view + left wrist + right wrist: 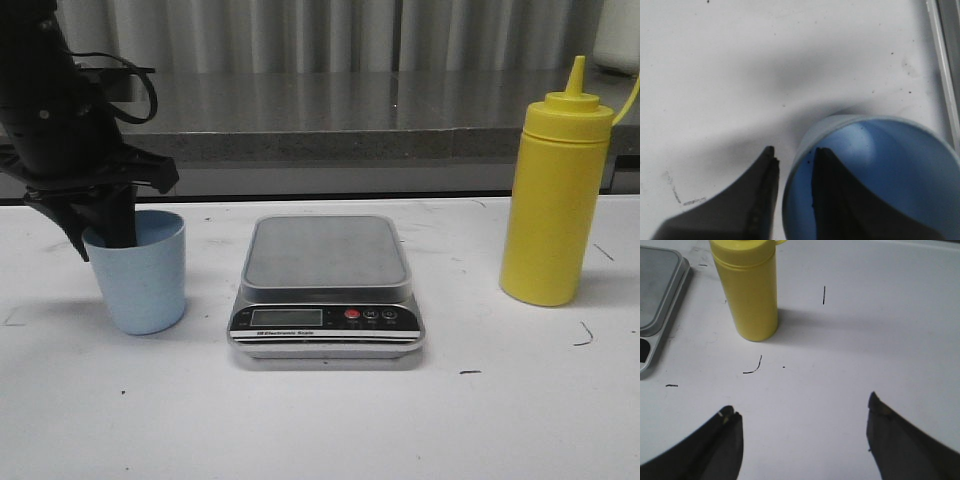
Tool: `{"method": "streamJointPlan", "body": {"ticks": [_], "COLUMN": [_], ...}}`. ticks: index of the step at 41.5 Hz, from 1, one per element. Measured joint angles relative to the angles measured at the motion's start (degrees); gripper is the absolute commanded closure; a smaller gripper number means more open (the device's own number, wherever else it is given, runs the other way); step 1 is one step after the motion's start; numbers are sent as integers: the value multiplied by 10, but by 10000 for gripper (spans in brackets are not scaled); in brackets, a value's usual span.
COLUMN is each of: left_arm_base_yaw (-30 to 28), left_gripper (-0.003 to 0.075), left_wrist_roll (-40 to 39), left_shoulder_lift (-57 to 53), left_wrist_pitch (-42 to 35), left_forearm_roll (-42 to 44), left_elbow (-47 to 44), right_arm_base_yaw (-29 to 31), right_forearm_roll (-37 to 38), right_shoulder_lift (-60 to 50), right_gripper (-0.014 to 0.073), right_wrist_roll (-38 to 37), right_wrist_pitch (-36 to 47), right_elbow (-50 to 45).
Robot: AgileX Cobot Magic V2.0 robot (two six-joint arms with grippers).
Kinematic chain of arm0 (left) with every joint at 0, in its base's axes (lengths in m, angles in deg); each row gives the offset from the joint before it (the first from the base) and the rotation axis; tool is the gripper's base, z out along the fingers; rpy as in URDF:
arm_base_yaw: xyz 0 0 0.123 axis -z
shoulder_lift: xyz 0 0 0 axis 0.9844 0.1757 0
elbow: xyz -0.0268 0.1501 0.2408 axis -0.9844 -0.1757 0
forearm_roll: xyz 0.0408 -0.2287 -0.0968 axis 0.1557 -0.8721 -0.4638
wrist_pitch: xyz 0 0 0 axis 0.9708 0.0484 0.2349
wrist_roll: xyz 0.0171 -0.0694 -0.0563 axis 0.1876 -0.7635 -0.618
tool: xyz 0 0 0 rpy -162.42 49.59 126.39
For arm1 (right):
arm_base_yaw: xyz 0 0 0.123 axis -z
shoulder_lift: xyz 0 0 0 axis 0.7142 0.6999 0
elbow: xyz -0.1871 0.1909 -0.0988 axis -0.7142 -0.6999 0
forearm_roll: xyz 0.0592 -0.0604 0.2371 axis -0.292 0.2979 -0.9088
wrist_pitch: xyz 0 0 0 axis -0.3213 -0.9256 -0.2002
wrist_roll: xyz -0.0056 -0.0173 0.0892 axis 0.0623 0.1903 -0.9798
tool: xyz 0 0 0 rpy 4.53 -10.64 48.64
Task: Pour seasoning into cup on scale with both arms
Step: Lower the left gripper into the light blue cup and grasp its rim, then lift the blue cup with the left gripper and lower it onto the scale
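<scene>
The light-blue cup stands upright on the table, left of the scale, whose steel platform is bare. My left gripper straddles the cup's rim: one finger is inside the cup and the other outside, a thin gap showing on each side of the wall, and the left gripper is closing on it. The yellow seasoning bottle stands capped at the right. My right gripper is wide open over bare table, short of the bottle, holding nothing. It is out of the front view.
A grey counter ledge runs along the back of the white table. A corner of the scale shows in the right wrist view beside the bottle. Small black marks dot the tabletop.
</scene>
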Motion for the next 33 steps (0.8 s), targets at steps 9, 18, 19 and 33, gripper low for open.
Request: {"method": "streamJointPlan", "body": {"ticks": [9,18,19,33], "left_arm_base_yaw": [2,32,37,115], "left_gripper": [740,740,740,740], "left_wrist_roll": [0,0,0,0], "left_shoulder_lift": [-5,-39,-41,-28], "left_wrist_pitch": [29,82,85,78], "left_forearm_roll": [-9,-10,-10,-12], "left_elbow": [18,86,95,191], "right_arm_base_yaw": [0,0,0,0], "right_forearm_roll": [0,0,0,0], "right_shoulder_lift": [0,0,0,0], "right_gripper": [53,53,53,53], "right_wrist_roll": [0,0,0,0], "right_wrist_pitch": [0,0,0,-1], "right_elbow": [0,0,0,0]}}
